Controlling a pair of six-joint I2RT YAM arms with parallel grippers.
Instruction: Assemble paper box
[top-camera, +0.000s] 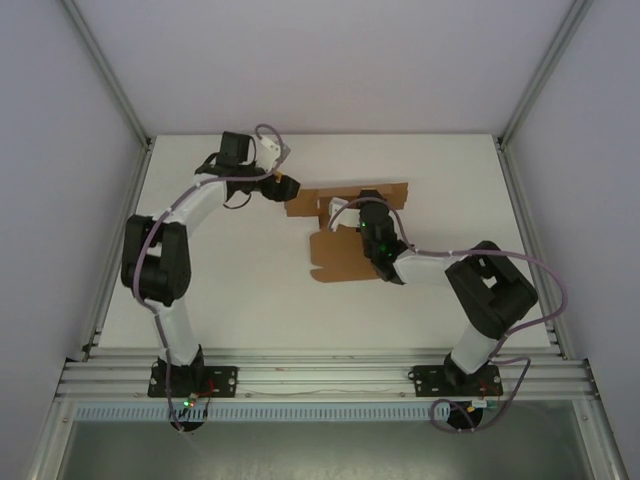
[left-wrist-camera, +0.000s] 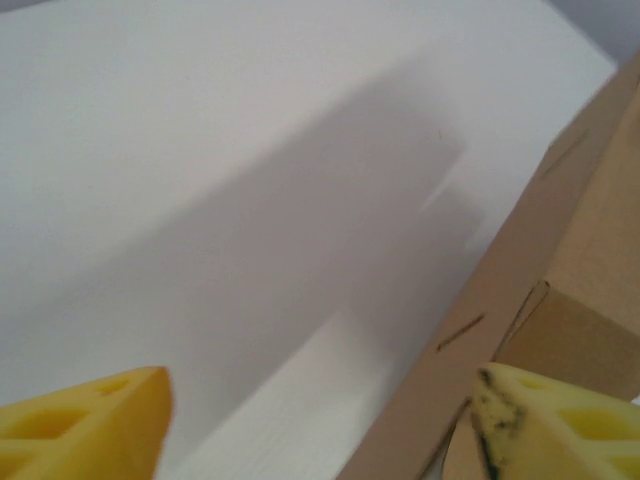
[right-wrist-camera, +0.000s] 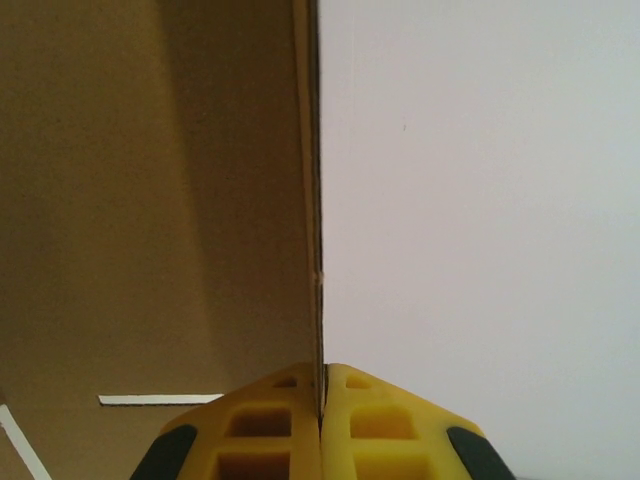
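left gripper (top-camera: 283, 186): fingers (left-wrist-camera: 90, 425) spread wide apart; sat at 10 o'clock of the box, just beside a cardboard edge.
paper box (top-camera: 345, 258): lay near centre of table (top-camera: 250, 300), partly folded, brown flaps out toward 10 and 2 o'clock.
right gripper (right-wrist-camera: 321, 395): pinched together on the thin edge of a box panel; reached in from 4 o'clock.

The paper box (top-camera: 340, 258) is lying on the white table (top-camera: 250, 290), right of centre, as a partly folded die-cut sheet of plain brown kraft cardboard. One flap (right-wrist-camera: 308, 150) is standing up from the sheet, showing its thin edge.
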